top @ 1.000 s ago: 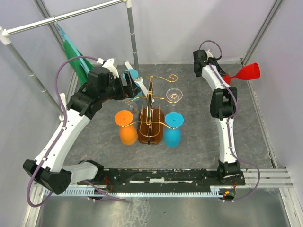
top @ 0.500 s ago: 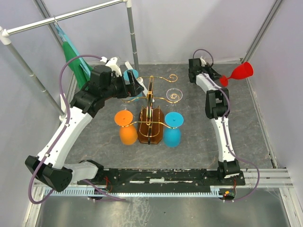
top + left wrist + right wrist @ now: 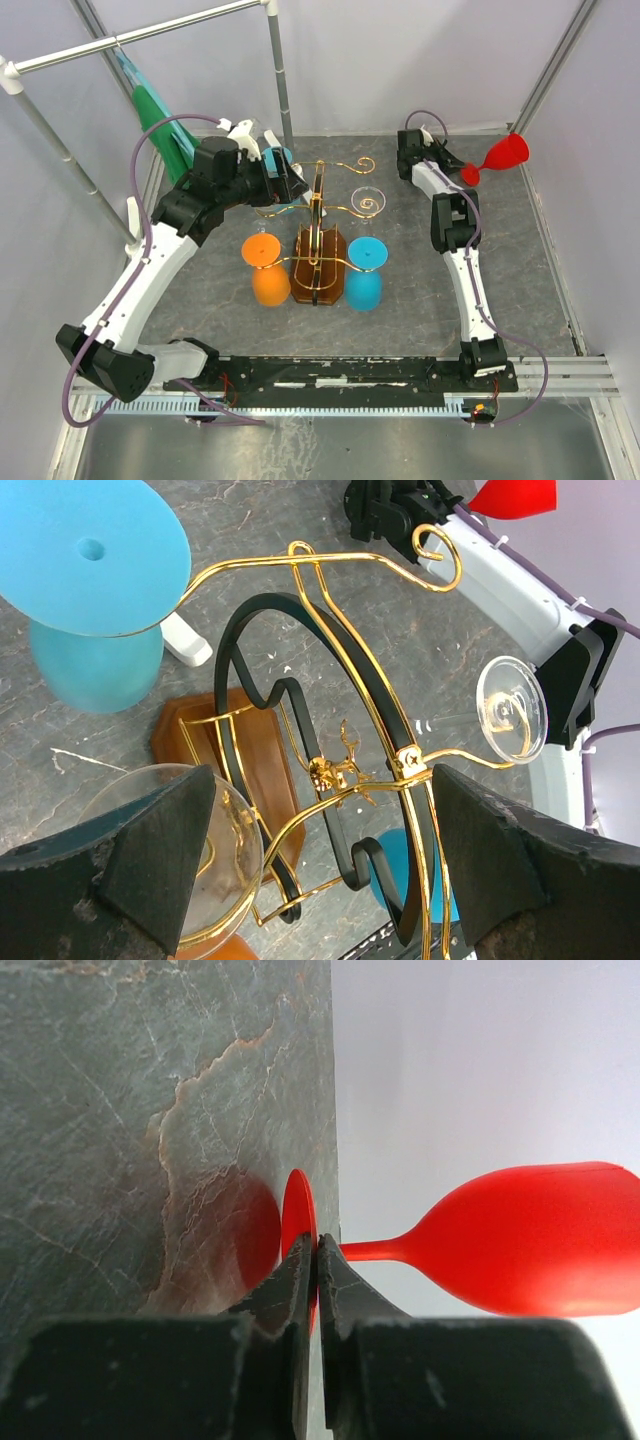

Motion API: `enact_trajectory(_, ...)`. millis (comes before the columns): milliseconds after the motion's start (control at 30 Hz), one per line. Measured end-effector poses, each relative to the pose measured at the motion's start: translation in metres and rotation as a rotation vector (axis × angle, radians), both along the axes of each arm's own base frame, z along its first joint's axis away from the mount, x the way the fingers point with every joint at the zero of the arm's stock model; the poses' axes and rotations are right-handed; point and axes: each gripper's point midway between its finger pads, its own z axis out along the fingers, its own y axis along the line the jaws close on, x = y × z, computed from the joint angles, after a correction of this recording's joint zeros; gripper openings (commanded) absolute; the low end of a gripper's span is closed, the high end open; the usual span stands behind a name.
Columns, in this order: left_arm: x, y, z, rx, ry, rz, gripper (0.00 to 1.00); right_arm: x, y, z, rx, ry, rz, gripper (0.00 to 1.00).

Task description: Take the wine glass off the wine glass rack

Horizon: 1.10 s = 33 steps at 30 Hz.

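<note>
The wine glass rack (image 3: 318, 215), gold wire on a brown wooden base (image 3: 318, 272), stands mid-table. Hanging upside down on it are an orange glass (image 3: 268, 270), a blue glass (image 3: 365, 272), a clear glass (image 3: 368, 200) and another blue glass (image 3: 280, 157). My left gripper (image 3: 285, 180) is open beside the rack's back-left arm. In the left wrist view (image 3: 320, 780) its fingers straddle the gold wires (image 3: 340, 770), with a clear gold-rimmed foot (image 3: 190, 860) by the left finger. My right gripper (image 3: 317, 1245) is shut on the foot of a red wine glass (image 3: 530, 1235), held sideways at the back right (image 3: 505, 155).
A green cloth (image 3: 160, 120) hangs from a pipe frame at the back left. A metal post (image 3: 280, 75) stands behind the rack. Grey walls close in the table on three sides. A black rail (image 3: 350, 375) runs along the near edge.
My right arm has swung the red glass down and a little left, away from the right wall. My left gripper has edged right and back along the rack's arm.
</note>
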Motion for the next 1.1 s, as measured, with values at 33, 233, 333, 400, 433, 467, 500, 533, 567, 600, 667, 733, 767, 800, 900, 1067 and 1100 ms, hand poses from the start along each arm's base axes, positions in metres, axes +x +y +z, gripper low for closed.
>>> enact_trajectory(33,0.0,0.0,0.0,0.0,0.001,-0.001,0.96,0.0,0.0,0.0,0.002,-0.003,0.001,0.21)
enact_trajectory(233,0.0,-0.003,-0.001,-0.007,0.004,-0.016,0.97,0.001,0.003,-0.014,0.006,0.009,0.008,0.36)
enact_trajectory(333,-0.001,-0.005,-0.001,-0.012,0.009,-0.029,0.97,0.002,0.006,-0.015,0.013,0.022,0.017,0.36)
enact_trajectory(400,-0.001,-0.006,-0.002,-0.012,0.011,-0.031,0.97,0.002,0.009,-0.016,0.021,0.032,0.028,0.36)
enact_trajectory(433,-0.001,-0.006,-0.002,-0.012,0.012,-0.032,0.97,0.002,0.01,-0.017,0.024,0.042,0.034,0.36)
enact_trajectory(467,-0.001,-0.007,-0.002,-0.012,0.013,-0.034,0.97,0.002,0.012,-0.018,0.027,0.05,0.039,0.37)
enact_trajectory(500,-0.001,-0.008,-0.003,-0.014,0.016,-0.038,0.97,0.003,0.013,-0.018,0.032,0.055,0.045,0.37)
enact_trajectory(533,-0.001,-0.008,-0.003,-0.015,0.017,-0.042,0.97,0.003,0.015,-0.019,0.038,0.063,0.052,0.38)
enact_trajectory(567,-0.001,-0.009,-0.003,-0.016,0.018,-0.045,0.97,0.003,0.018,-0.021,0.047,0.073,0.064,0.39)
enact_trajectory(600,-0.001,-0.009,-0.003,-0.017,0.019,-0.047,0.97,0.003,0.021,-0.021,0.056,0.081,0.072,0.42)
enact_trajectory(667,-0.001,-0.01,-0.003,-0.017,0.021,-0.049,0.97,0.001,0.027,-0.021,0.07,0.1,0.087,0.48)
enact_trajectory(733,-0.002,-0.01,-0.003,-0.018,0.022,-0.051,0.97,0.001,0.033,-0.019,0.094,0.112,0.106,0.54)
enact_trajectory(767,-0.002,-0.01,-0.003,-0.019,0.022,-0.052,0.97,0.001,0.037,-0.017,0.116,0.118,0.121,0.57)
enact_trajectory(800,-0.002,-0.01,-0.003,-0.019,0.022,-0.052,0.97,0.001,0.041,-0.015,0.146,0.121,0.141,0.59)
enact_trajectory(900,-0.001,-0.01,-0.003,-0.019,0.023,-0.053,0.96,0.003,0.06,-0.01,0.281,0.114,0.21,0.66)
enact_trajectory(1067,-0.001,-0.01,-0.003,-0.018,0.024,-0.052,0.96,0.004,0.098,-0.003,0.575,0.097,0.331,0.86)
enact_trajectory(1100,-0.001,-0.01,-0.003,-0.017,0.026,-0.051,0.96,0.003,0.108,0.001,0.644,0.091,0.355,0.87)
